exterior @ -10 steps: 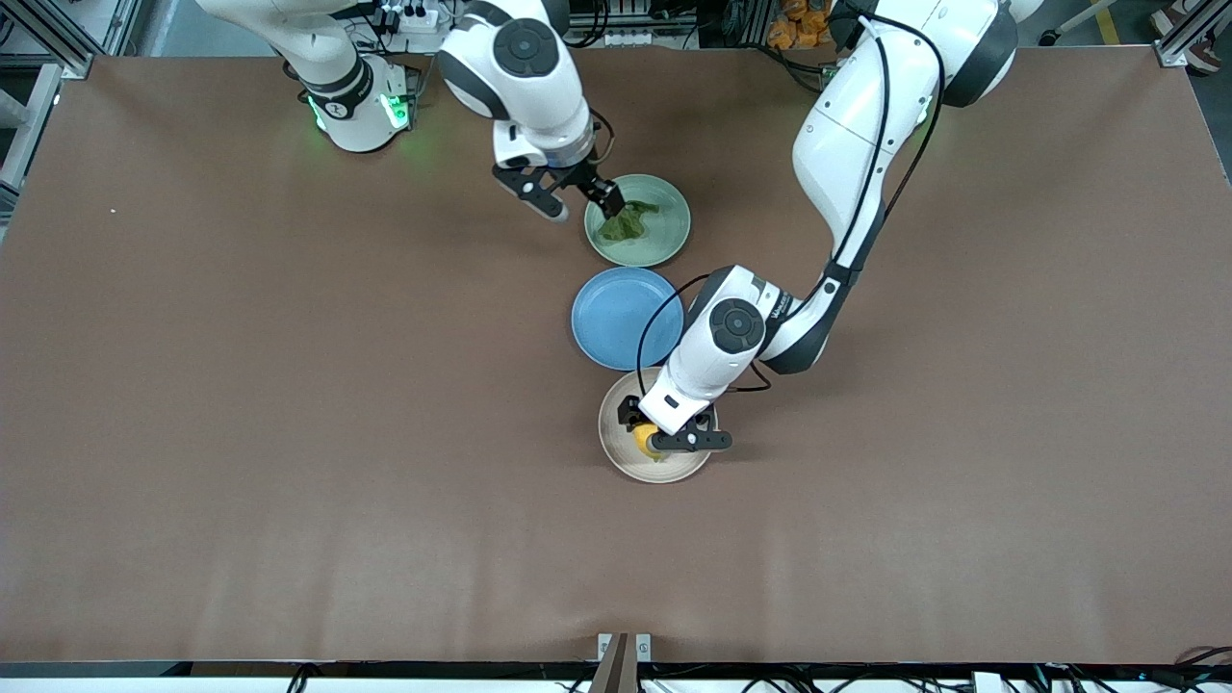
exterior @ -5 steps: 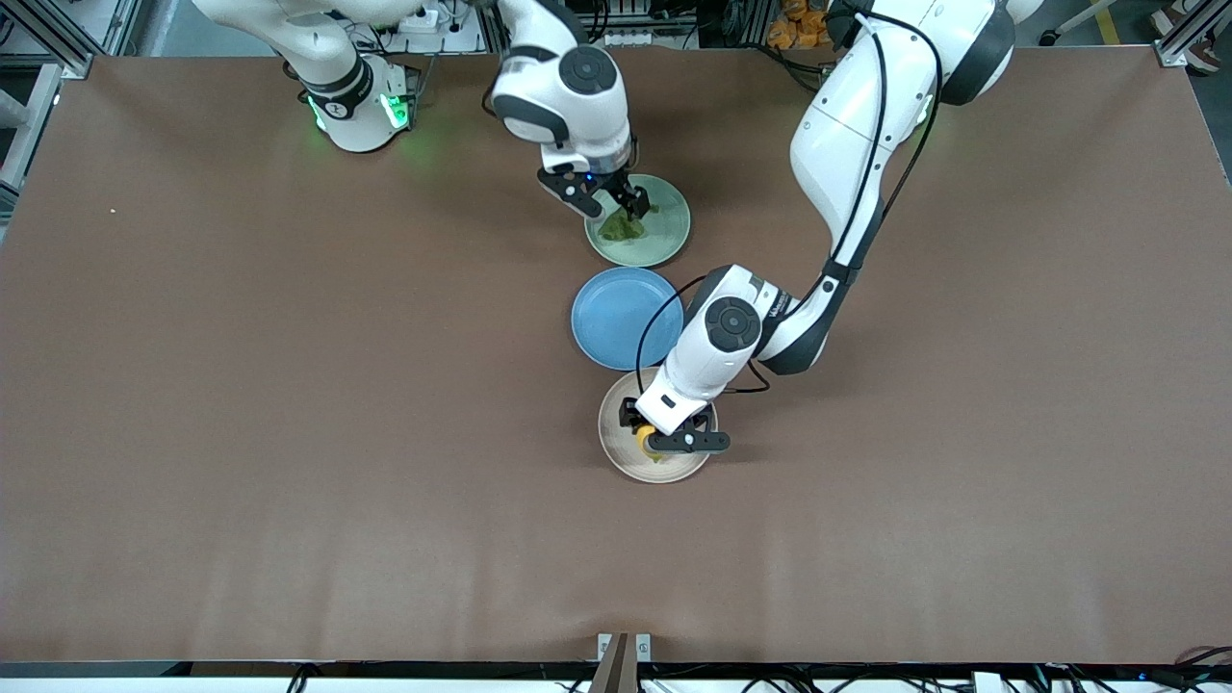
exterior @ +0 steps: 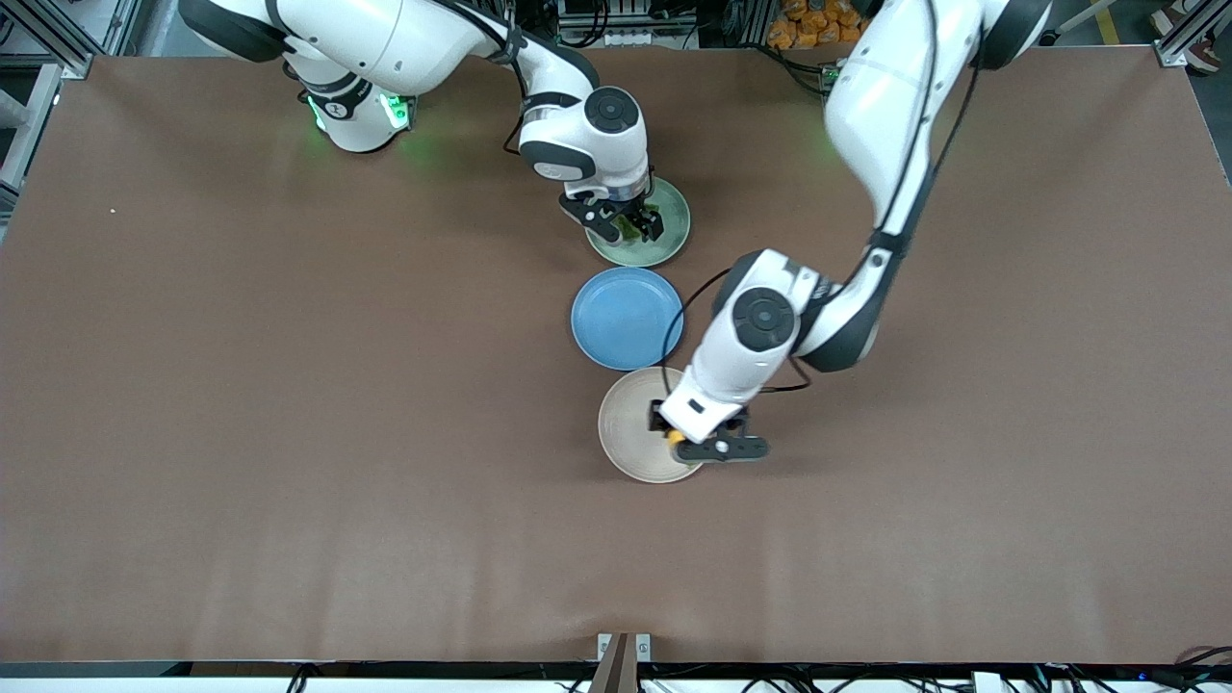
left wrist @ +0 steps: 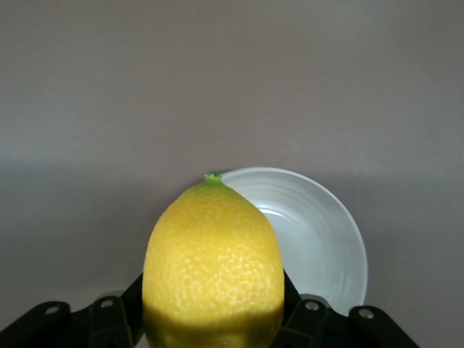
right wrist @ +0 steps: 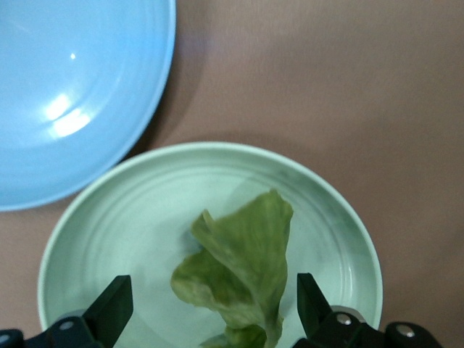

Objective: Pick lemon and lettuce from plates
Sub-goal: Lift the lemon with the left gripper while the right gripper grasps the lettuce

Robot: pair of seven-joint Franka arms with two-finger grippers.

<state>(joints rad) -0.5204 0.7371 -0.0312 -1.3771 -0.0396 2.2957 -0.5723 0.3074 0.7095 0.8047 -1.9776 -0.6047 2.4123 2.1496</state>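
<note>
**A:** Start with the left gripper point(exterior: 713, 445). What has it got?

**B:** It is clamped on the lemon point(left wrist: 213, 268), one finger on each flank. A second ago the lemon sat low over the middle of the beige plate point(exterior: 635, 433); now the gripper has risen and slid toward the left arm's end of the bench, and hangs over that plate's rim. In the left wrist view the plate lies bare below the fruit, so I judge the lemon is off it.

**A:** And the right gripper point(exterior: 626, 221)?

**B:** A second ago it was at the edge of the mint green plate point(exterior: 669, 241), coming in from the right arm's end. Now it is down over the plate's middle, fingers spread wide with the lettuce point(right wrist: 239, 272) between them. The right wrist view shows clear gaps on both sides of the leaf, so nothing is gripped yet.

**A:** Where do the plates lie?

**B:** In a row near the bench's centre. The mint green one is closest to the edge where the arm bases stand, the blue plate point(exterior: 616, 318) comes next, with nothing on it, and the beige one is closest to the camera's edge.

**A:** So how far along?

**B:** Roughly half, by my reading: lemon picked, lettuce still lying on its plate. Next the right fingers must close on the leaf, which is thin and ragged and could slip out.
</note>
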